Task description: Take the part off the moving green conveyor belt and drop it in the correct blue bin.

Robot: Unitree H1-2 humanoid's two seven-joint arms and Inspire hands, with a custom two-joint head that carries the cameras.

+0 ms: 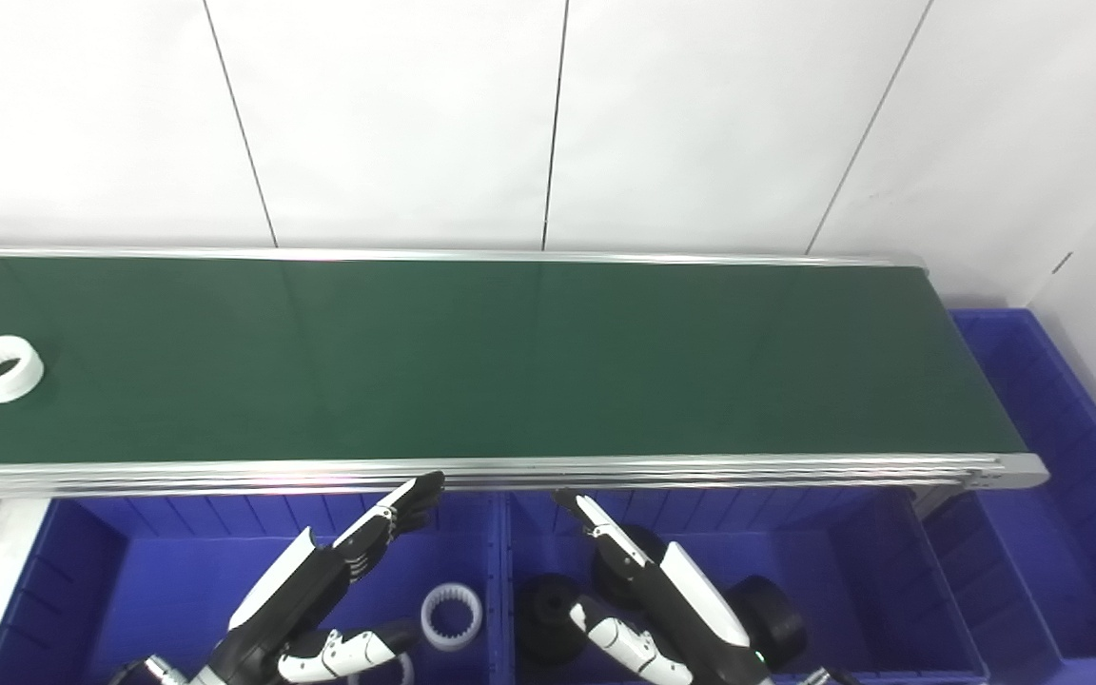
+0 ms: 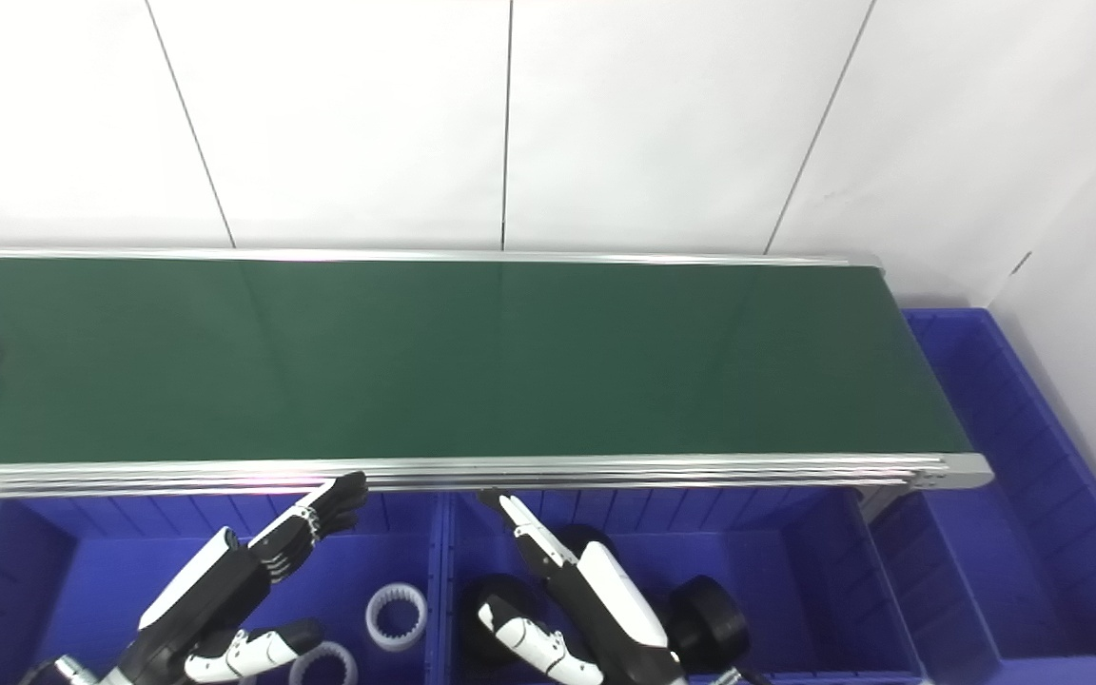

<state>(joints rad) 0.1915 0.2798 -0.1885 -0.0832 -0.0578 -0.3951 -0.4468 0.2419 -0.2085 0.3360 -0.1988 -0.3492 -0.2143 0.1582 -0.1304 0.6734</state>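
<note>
Waiting seems the step: both hands, left (image 1: 320, 580) and right (image 1: 648, 590), hover spread and empty until the white ring (image 1: 0, 368) rides the belt (image 1: 510, 362) within reach.

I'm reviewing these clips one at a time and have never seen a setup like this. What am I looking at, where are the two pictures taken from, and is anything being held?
Both pictures come from two cameras side by side on a humanoid robot's head, looking down at its work. The green conveyor belt carries one white toothed ring at its far left. Below the belt stand blue bins: the left bin holds white rings, the middle bin black wheel-like parts. A third bin sits at the belt's right end. The left hand and right hand hang open over the bins, holding nothing.
</note>
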